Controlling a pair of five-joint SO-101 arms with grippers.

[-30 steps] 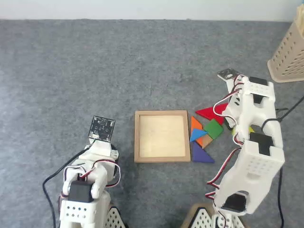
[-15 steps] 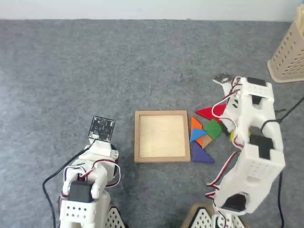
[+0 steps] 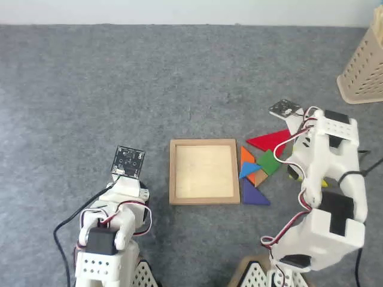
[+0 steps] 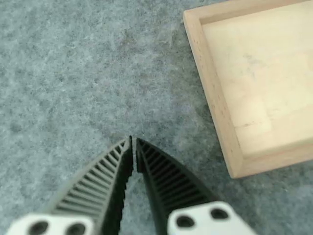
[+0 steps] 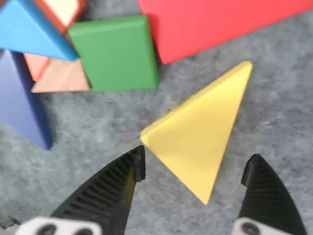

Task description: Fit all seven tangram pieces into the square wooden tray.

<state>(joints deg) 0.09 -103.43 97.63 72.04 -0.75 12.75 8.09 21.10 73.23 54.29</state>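
Your right pincer (image 5: 195, 157) hangs released astride the yellow triangle (image 5: 200, 127), right of the tray (image 3: 173, 173), probably to grasp it; your left pincer (image 4: 133, 143) rests clenched left of the tray.

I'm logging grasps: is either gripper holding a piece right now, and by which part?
Nothing is held. The right gripper is open astride the yellow triangle, not clamped on it; the left gripper is shut on nothing beside the tray.
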